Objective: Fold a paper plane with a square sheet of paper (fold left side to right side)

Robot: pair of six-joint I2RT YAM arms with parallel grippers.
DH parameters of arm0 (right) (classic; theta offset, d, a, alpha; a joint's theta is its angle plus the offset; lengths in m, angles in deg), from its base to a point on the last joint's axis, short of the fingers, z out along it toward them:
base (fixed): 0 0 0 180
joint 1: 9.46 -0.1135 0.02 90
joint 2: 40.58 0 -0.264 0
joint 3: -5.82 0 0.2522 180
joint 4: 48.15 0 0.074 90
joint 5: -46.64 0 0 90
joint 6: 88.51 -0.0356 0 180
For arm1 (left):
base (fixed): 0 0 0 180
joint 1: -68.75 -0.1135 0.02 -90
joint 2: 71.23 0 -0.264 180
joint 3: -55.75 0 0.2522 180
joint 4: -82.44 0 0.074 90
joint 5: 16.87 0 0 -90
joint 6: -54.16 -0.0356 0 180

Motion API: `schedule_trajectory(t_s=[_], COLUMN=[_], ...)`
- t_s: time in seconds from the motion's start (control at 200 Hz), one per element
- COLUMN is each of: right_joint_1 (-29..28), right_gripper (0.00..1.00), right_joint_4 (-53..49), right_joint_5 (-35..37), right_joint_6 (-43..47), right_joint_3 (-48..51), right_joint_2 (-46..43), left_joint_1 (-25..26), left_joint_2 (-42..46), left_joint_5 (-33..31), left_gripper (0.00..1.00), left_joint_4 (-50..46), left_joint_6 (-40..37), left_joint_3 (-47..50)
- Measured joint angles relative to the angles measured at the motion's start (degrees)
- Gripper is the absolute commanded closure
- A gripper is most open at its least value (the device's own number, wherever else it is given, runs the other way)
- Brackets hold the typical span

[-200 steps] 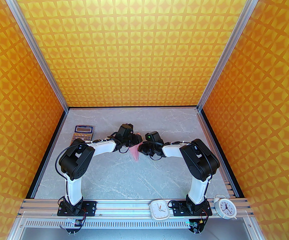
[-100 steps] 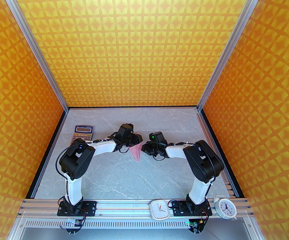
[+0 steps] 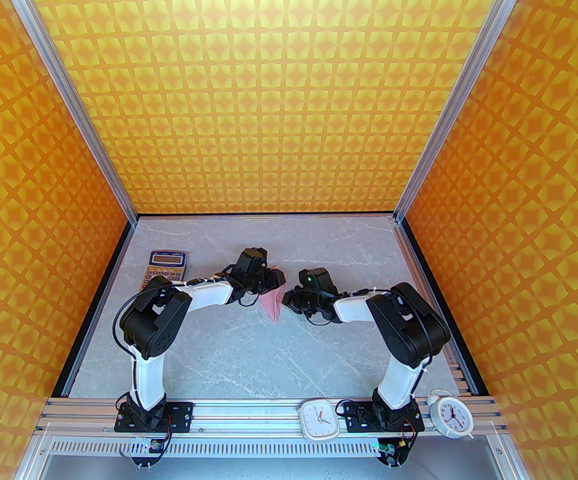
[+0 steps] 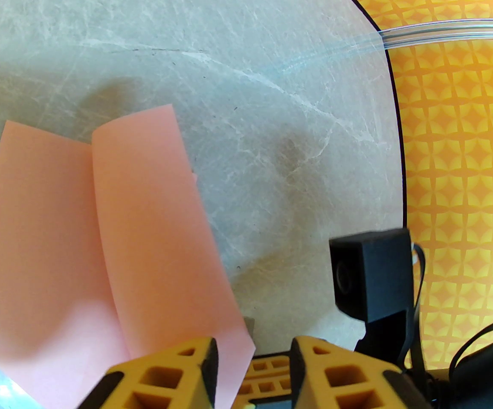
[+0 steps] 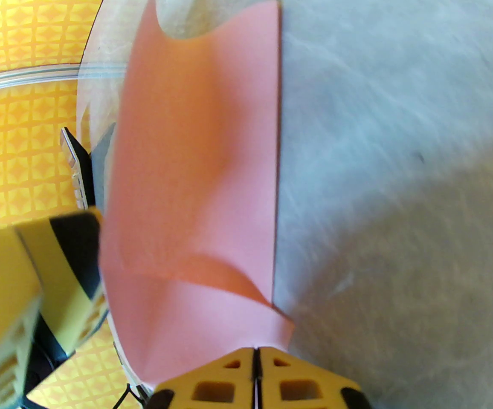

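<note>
The pale-pink sheet of paper (image 3: 271, 304) lies mid-table between my two grippers, folded over on itself with one flap standing up. In the left wrist view the sheet of paper (image 4: 144, 228) runs from the upper left down into the gap of my left gripper (image 4: 253, 369), which is open; its corner sits beside the left finger. My left gripper (image 3: 280, 280) is at the paper's far left side. My right gripper (image 5: 255, 356) is shut on the near corner of the paper (image 5: 195, 143), whose lower layer curls up. From above, my right gripper (image 3: 286, 298) touches the paper's right edge.
An orange-keyed calculator (image 3: 165, 264) lies at the back left, behind the left arm. Two white clocks (image 3: 319, 420) (image 3: 450, 414) stand on the front rail by the right arm's base. Orange patterned walls close in three sides of the grey marble table (image 3: 249, 358).
The right arm has drawn back to the right and its wrist has turned a little. The left arm and the paper have barely moved.
</note>
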Motion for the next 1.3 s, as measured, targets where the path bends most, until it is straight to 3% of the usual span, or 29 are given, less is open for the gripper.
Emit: schedule_trajectory(t_s=[0.505, 0.93, 1.3], right_joint_1=[-2.5, -3.3, -3.0], right_gripper=[0.94, 0.93, 0.79], right_joint_4=[10.5, 9.5, 7.2], right_joint_5=[-2.3, -2.5, -1.3], right_joint_6=[-6.0, -5.8, -4.2], right_joint_3=[3.0, 2.0, 1.1], right_joint_2=[0.5, 3.6, 1.4], left_joint_1=[0.0, 0.0, 0.0], left_joint_2=[0.0, -0.1, -0.6], left_joint_5=[0.0, 0.1, 0.2], left_gripper=[0.67, 0.67, 0.67], left_joint_4=[0.0, 0.0, 0.0], left_joint_6=[0.0, 0.0, 0.0], left_joint_3=[0.0, 0.0, 0.0])
